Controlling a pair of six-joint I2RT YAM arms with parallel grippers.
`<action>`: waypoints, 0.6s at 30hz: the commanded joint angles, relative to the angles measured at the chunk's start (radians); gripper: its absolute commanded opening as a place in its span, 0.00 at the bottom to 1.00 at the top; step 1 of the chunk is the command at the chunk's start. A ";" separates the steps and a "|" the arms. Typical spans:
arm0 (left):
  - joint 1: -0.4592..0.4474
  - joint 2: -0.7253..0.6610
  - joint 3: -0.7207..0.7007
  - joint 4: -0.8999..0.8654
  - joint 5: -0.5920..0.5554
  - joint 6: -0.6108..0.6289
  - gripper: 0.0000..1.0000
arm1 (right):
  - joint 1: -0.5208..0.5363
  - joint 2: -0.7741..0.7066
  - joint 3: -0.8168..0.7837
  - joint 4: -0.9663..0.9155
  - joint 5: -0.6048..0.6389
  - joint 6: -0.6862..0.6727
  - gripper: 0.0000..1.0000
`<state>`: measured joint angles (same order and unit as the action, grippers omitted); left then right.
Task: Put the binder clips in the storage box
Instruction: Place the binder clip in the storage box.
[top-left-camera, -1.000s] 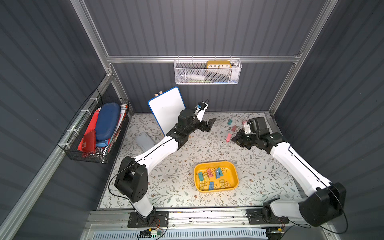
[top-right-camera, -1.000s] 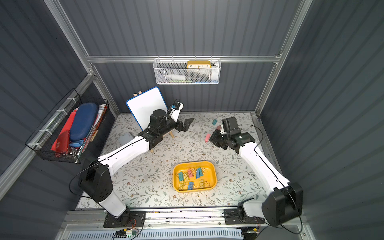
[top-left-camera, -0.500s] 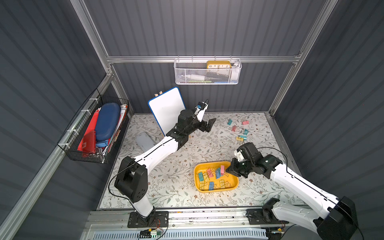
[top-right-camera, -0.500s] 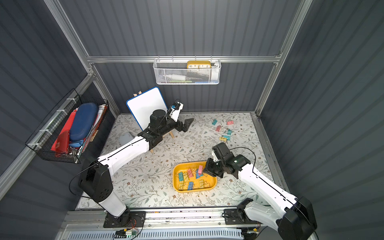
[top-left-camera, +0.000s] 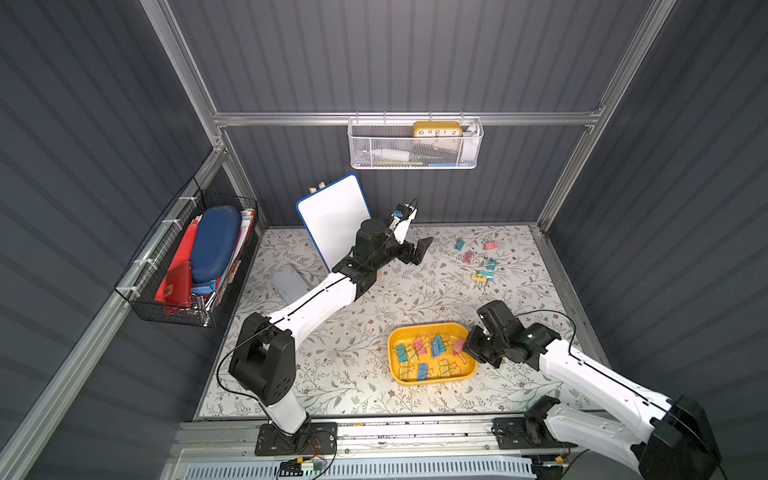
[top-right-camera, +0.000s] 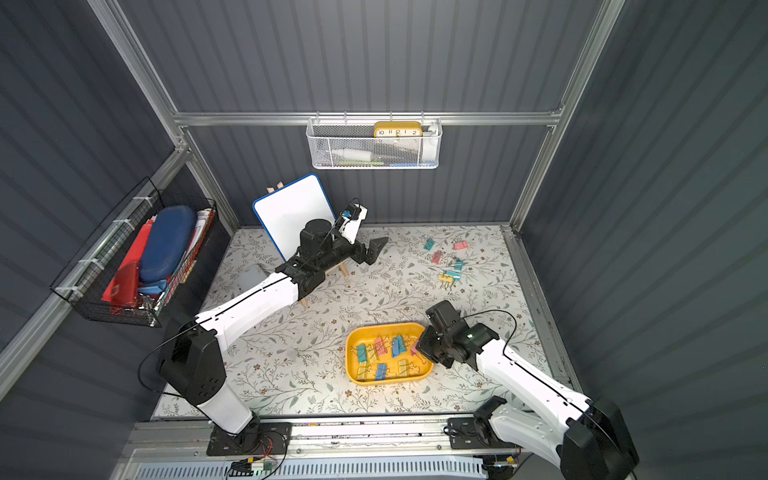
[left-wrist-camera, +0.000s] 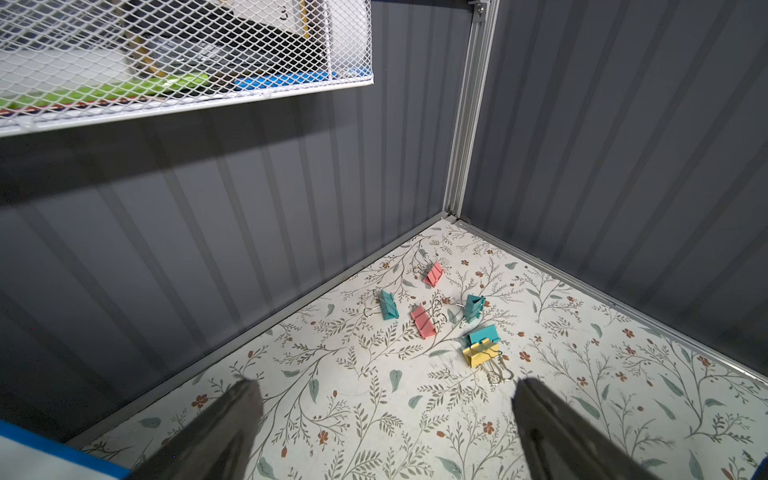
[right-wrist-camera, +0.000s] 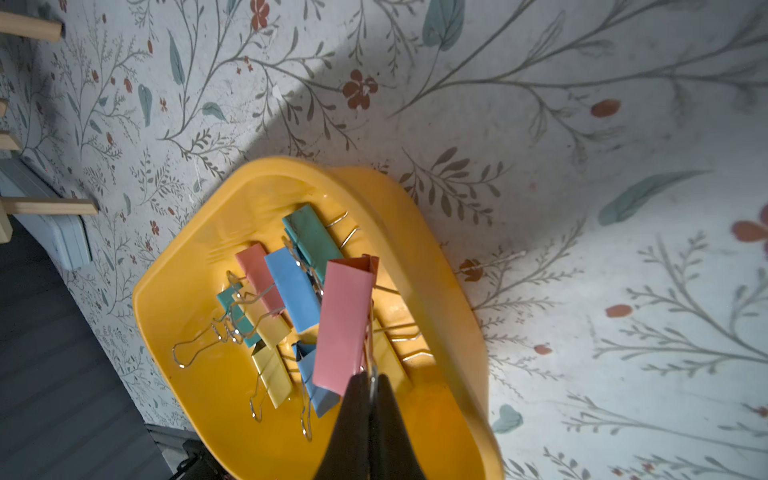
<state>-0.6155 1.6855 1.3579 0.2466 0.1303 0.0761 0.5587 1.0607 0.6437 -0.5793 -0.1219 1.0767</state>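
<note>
Right wrist view shows a pink clip (right-wrist-camera: 345, 324) dangling by its wire handle over the storage box (right-wrist-camera: 183, 299). Its body is tilted, just above the binder clips (right-wrist-camera: 291, 286) lying inside, which are teal, blue, pink and yellow ones in a loose heap. The right gripper (right-wrist-camera: 371, 379) has its fingers pressed together on that thin handle. In both top views the yellow box sits on the floral table (top-left-camera: 353, 365) toward the front, with the right arm reaching in over its right end. Well apart from it, near the back right corner, six loose clips (left-wrist-camera: 423, 322) lie scattered on the table. The left gripper (left-wrist-camera: 384, 399) hovers above the table facing them, fingers spread wide and holding nothing, just beside a small whiteboard (top-left-camera: 332, 212) propped at the back.
</note>
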 joint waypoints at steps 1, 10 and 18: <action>0.000 -0.019 -0.006 0.022 0.012 -0.014 0.99 | 0.011 0.033 -0.001 0.009 0.115 0.062 0.00; 0.000 -0.021 -0.007 0.022 0.012 -0.015 0.99 | 0.066 0.181 0.044 0.066 0.164 0.081 0.00; -0.001 -0.023 -0.006 0.022 0.011 -0.015 0.99 | 0.081 0.205 0.088 0.073 0.181 0.043 0.06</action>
<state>-0.6155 1.6855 1.3582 0.2466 0.1310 0.0738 0.6361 1.2644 0.7036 -0.4969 0.0200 1.1442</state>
